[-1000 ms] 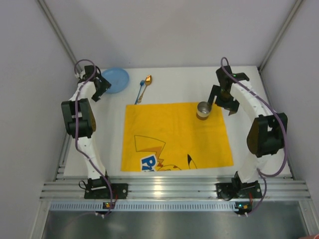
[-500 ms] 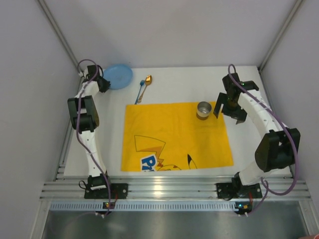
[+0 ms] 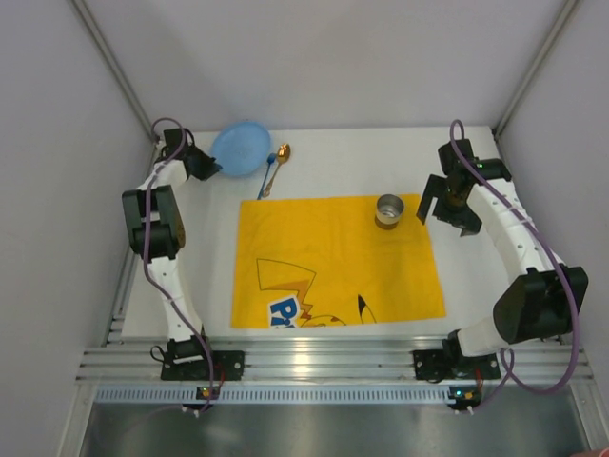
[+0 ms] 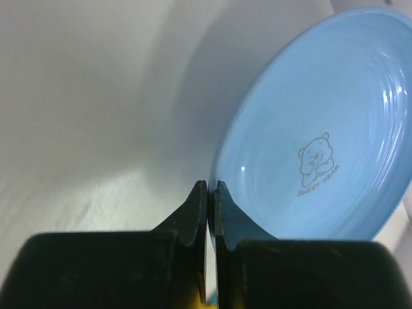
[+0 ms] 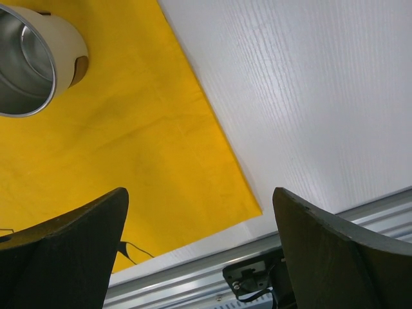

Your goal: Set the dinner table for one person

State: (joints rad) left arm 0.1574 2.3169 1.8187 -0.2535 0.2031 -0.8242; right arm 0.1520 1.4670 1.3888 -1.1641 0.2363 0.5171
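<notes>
My left gripper (image 3: 211, 167) is shut on the near rim of a light blue plate (image 3: 243, 148) at the back left of the white dinner table (image 3: 343, 162). In the left wrist view the plate (image 4: 322, 141) stands tilted up off the table, a bear print on its face, and its rim is pinched between my fingertips (image 4: 210, 187). My right gripper (image 3: 445, 211) hangs open to the right of a metal cup (image 3: 388, 210). In the right wrist view its fingers (image 5: 199, 193) spread wide over the placemat's corner, nothing between them.
A yellow cartoon placemat (image 3: 333, 276) covers the table's middle, with the cup (image 5: 32, 58) on its far right corner. A gold spoon and a blue utensil lie just behind the mat, next to the plate. A ribbed aluminium rail (image 3: 333, 362) runs along the near edge.
My left gripper closed on the plate's rim and tipped the plate up, shifting it right toward the spoon. The right arm drew back to the right, away from the cup.
</notes>
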